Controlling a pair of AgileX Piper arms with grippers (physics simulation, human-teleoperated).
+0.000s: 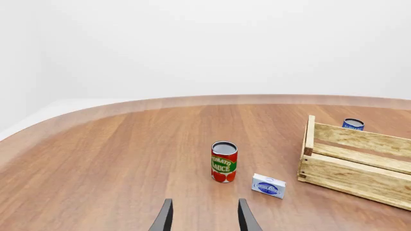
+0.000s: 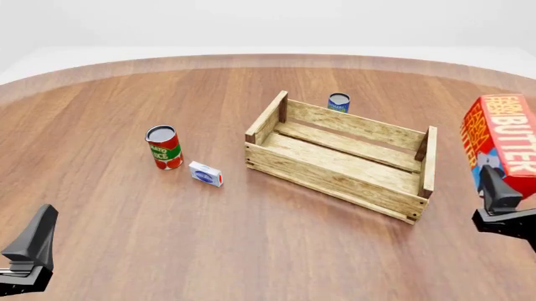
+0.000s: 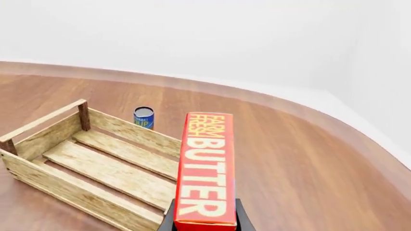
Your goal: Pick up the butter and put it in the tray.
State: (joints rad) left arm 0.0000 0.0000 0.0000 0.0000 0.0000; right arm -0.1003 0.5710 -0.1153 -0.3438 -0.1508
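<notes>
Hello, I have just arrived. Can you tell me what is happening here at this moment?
Two simulated robot arms work at a wooden table. The right hand holds the butter above the table, to the right of the tray, which has nothing in it yet. The left hand is open and holds nothing. A tomato sauce can and a small white-blue box stand left of the tray, and a small blue can stands behind it.
</notes>
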